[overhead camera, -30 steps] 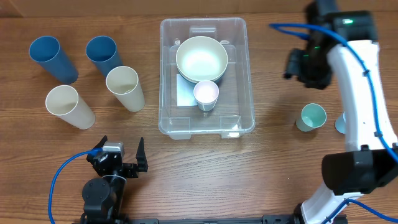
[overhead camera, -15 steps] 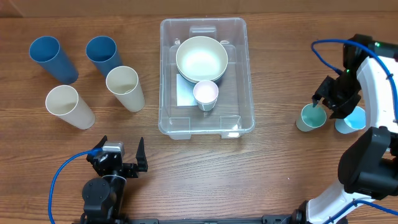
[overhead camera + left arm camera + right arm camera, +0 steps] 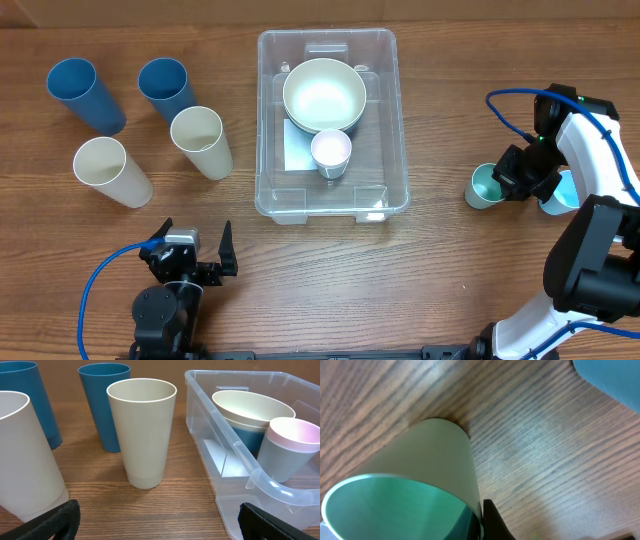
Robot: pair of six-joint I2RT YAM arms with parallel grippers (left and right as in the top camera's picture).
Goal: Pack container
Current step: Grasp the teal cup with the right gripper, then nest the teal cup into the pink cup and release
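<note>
While the right gripper (image 3: 518, 178) sits against the green cup (image 3: 483, 187), one dark finger (image 3: 492, 525) touching the cup's rim, it is shut, pinching the cup's thin wall. The left gripper (image 3: 195, 258) is spread wide and holds nothing. The container (image 3: 398, 130) stands mid-table (image 3: 450, 290), apart from both, holding a cream bowl (image 3: 323, 95) and a pink-rimmed cup (image 3: 331, 150).

The left gripper (image 3: 192, 245) rested at the near left, fingers (image 3: 45, 522) wide apart. The right arm (image 3: 600, 160) bent down at the right; the right gripper (image 3: 510, 178) was shut.
</note>
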